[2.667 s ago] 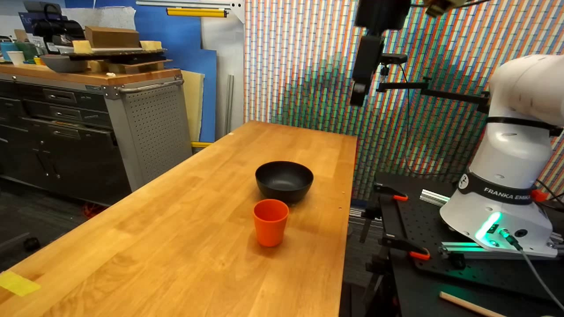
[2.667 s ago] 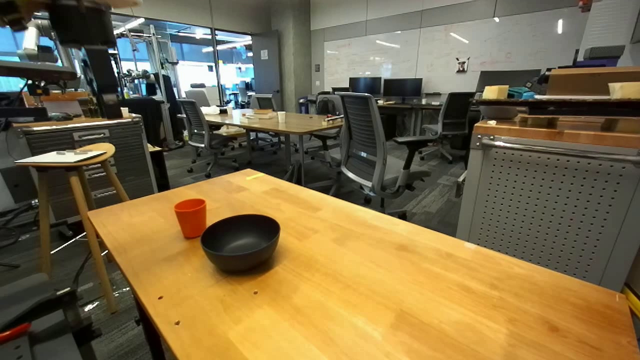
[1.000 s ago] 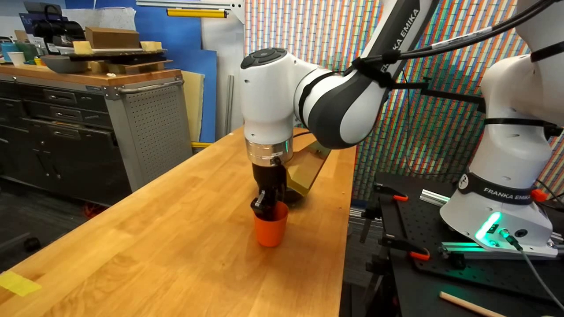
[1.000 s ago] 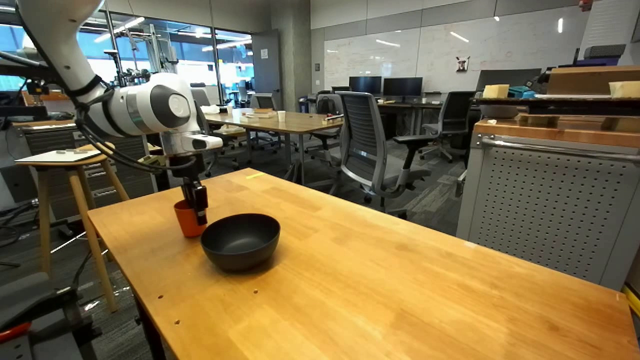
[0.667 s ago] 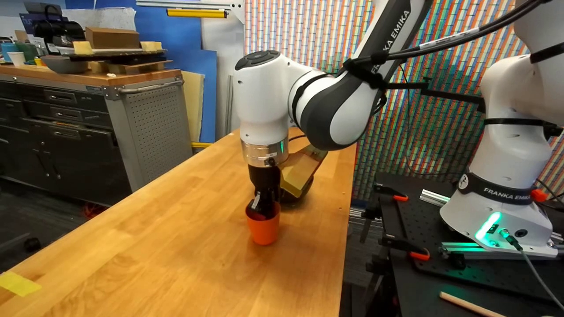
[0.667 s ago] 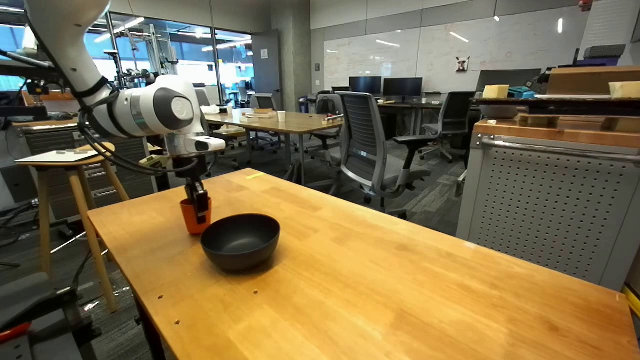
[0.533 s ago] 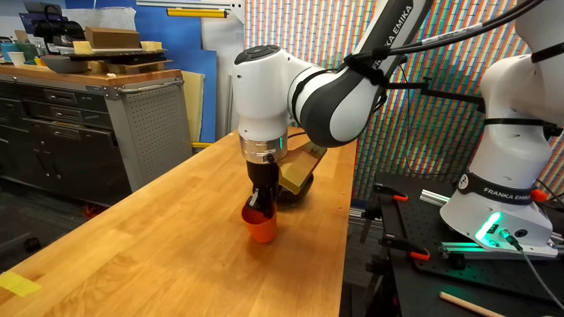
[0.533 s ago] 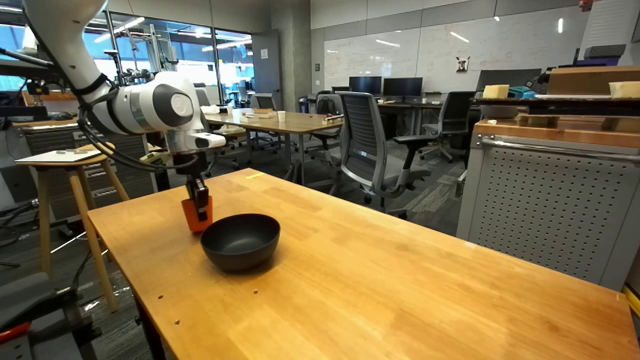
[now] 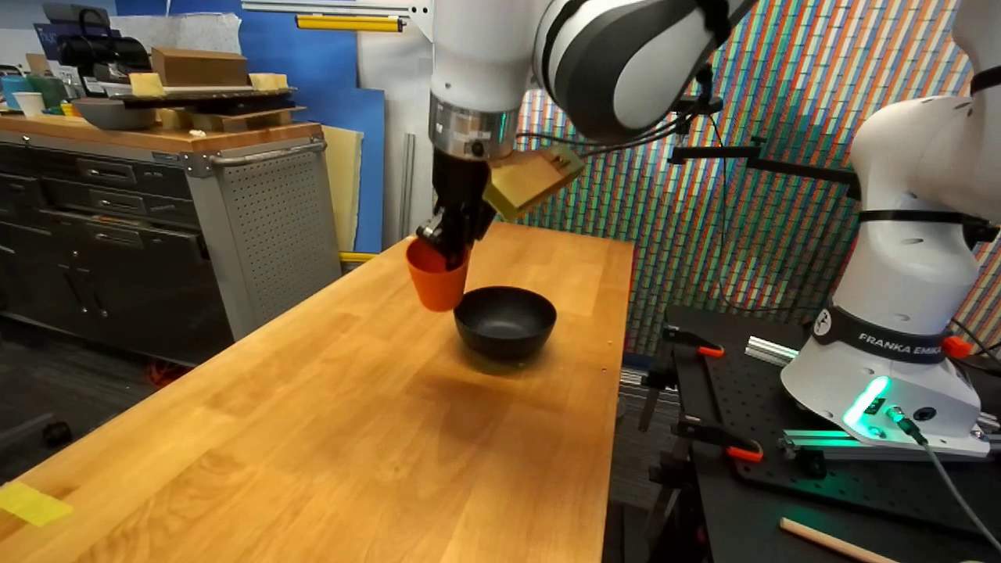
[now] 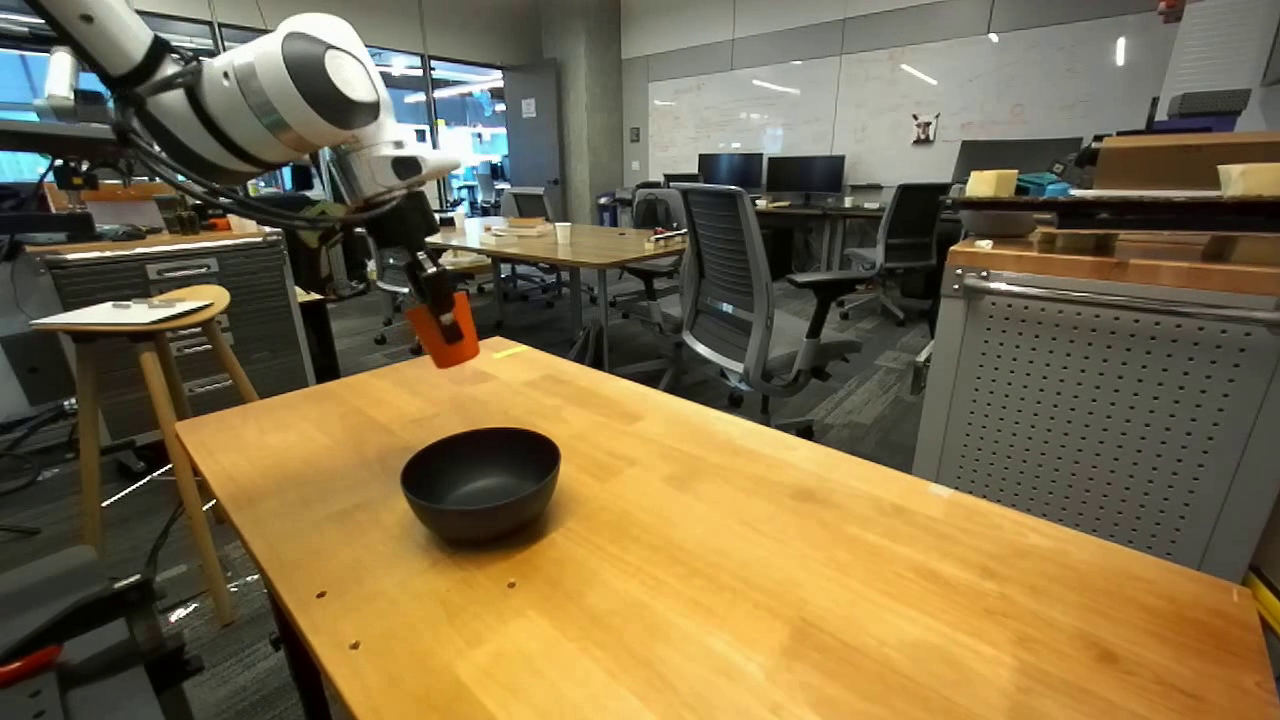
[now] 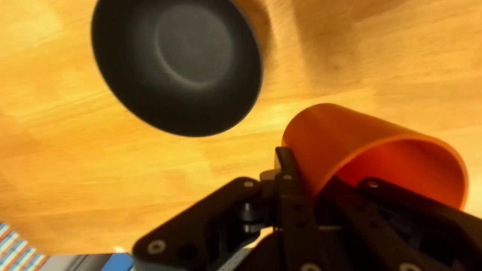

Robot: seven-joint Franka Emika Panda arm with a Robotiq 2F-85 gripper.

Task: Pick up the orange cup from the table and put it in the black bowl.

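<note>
The orange cup (image 9: 438, 288) hangs tilted in the air, well above the table (image 9: 313, 422). My gripper (image 9: 453, 252) is shut on the cup's wall, with one finger outside and the other reaching inside the mouth. In the wrist view the cup (image 11: 335, 131) lies on its side across the jaws, its mouth turned toward the lower right. The inner fingertip is hidden within it. The black bowl (image 10: 480, 515) stands upright on the table, lower than the gripper (image 10: 445, 318). From the wrist, the bowl (image 11: 194, 49) shows at upper left, apart from the cup.
A grey cabinet workbench (image 9: 274, 211) stands beyond the table's far long side. Yellow tape (image 9: 35, 503) marks one table corner. A wooden stool (image 10: 190, 310) and an office chair (image 10: 740, 280) stand off the table.
The gripper came down into the cup, shut on its wall and lifted it off the table. Within the last half second the cup has risen and tipped. The bowl has stayed put.
</note>
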